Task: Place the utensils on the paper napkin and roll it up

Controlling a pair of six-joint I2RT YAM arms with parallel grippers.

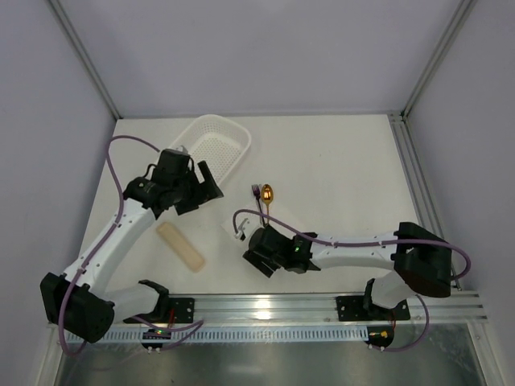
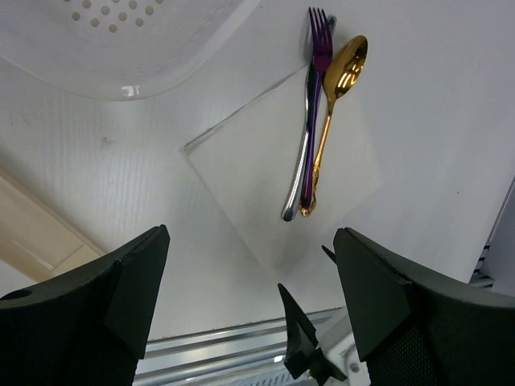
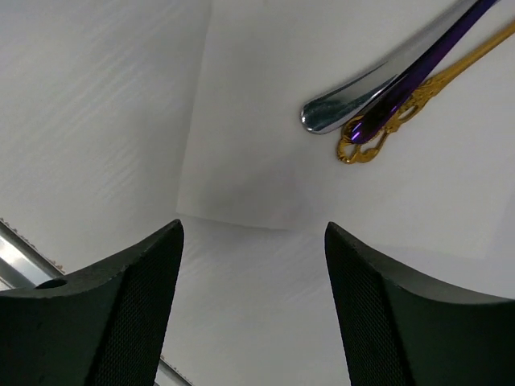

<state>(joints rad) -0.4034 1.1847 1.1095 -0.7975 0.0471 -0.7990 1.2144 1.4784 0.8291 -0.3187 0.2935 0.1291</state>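
Observation:
The paper napkin (image 2: 257,173) lies flat on the white table as a diamond. Three utensils rest on it side by side: a purple fork (image 2: 315,88), a gold spoon (image 2: 342,76) and a silver knife (image 2: 298,177), heads poking past its far corner. In the top view they show as a small cluster (image 1: 262,195). My left gripper (image 1: 211,182) hangs open beside the basket, left of the napkin, holding nothing. My right gripper (image 3: 253,233) is open just above the napkin's (image 3: 257,121) near edge, close to the handle ends (image 3: 362,129).
A white perforated basket (image 1: 211,138) stands at the back left, its rim (image 2: 121,84) close to the napkin. A flat beige slab (image 1: 182,246) lies at the front left. The metal rail (image 1: 322,305) runs along the near edge.

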